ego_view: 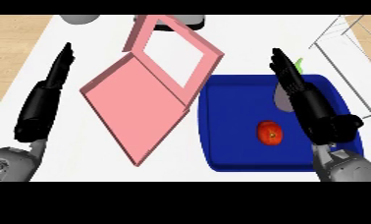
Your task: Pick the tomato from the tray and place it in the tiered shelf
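The tomato (270, 133) is small, round and glossy red, with a paler speck at its middle (likely the stem scar). It lies near the middle of the blue tray (221, 120). The right hand (308, 102) hangs over the tray just right of the tomato, its fingers straight and apart from it, holding nothing. Behind this hand a grey thing (279, 99) is partly hidden; it may be another vegetable. The pink open box (138, 105) lies on the white surface (72, 159) just left of the tray. The left hand (45, 99) rests open at the left edge.
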Tool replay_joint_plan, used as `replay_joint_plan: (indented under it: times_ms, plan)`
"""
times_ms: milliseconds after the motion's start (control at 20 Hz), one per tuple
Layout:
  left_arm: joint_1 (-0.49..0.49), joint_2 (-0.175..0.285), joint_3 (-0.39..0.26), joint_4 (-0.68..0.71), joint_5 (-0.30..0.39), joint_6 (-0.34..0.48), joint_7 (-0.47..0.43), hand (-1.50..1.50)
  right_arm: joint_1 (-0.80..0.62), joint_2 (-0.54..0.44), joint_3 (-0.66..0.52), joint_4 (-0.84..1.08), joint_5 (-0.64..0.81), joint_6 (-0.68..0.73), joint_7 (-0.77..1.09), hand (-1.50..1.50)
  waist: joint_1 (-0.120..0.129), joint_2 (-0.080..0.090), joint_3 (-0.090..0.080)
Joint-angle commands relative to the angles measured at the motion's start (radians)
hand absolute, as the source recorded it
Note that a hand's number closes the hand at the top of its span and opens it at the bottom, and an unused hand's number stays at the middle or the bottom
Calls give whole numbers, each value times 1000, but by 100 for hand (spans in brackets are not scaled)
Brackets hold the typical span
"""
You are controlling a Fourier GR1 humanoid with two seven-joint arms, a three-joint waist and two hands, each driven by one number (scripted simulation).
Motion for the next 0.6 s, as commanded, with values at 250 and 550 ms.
replay_joint_plan:
  times_ms: [250, 550]
  plan:
    - [194, -19, 104, 123, 186, -44, 103, 0, -2, 178, -122, -44, 248, -424, -315, 150, -17, -4, -10]
    - [217, -39, 106, 134, 236, -81, 132, 0, 203, 369, -168, 75, 474, -888, -350, -150, -40, 1, -9]
